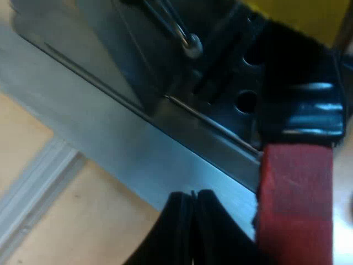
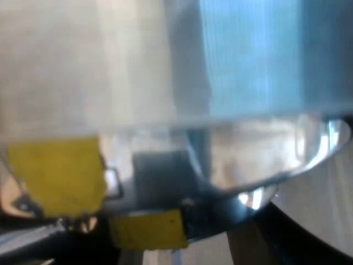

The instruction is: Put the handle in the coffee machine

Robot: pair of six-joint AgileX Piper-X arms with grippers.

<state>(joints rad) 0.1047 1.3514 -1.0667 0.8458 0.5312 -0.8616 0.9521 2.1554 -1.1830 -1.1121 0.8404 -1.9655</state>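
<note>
My left gripper (image 1: 191,194) is shut, its two black fingers pressed together with nothing between them. It hovers just off the espresso machine's brushed metal front edge (image 1: 138,149). Right beside the fingers is the holder's handle (image 1: 303,105), dark and glossy, ending in its red tip (image 1: 297,204). The handle lies over the perforated dark drip grid (image 1: 245,102). Whether the holder is locked in cannot be told. In the right wrist view a shiny curved metal rim (image 2: 259,165) and a pale metal wall (image 2: 110,66) stand very close.
A wooden tabletop (image 1: 94,221) with a pale strip (image 1: 33,187) lies below the machine's edge. A thin metal steam wand (image 1: 185,36) hangs over the grid. Yellow patches (image 2: 55,176) (image 2: 149,229) sit under the metal rim.
</note>
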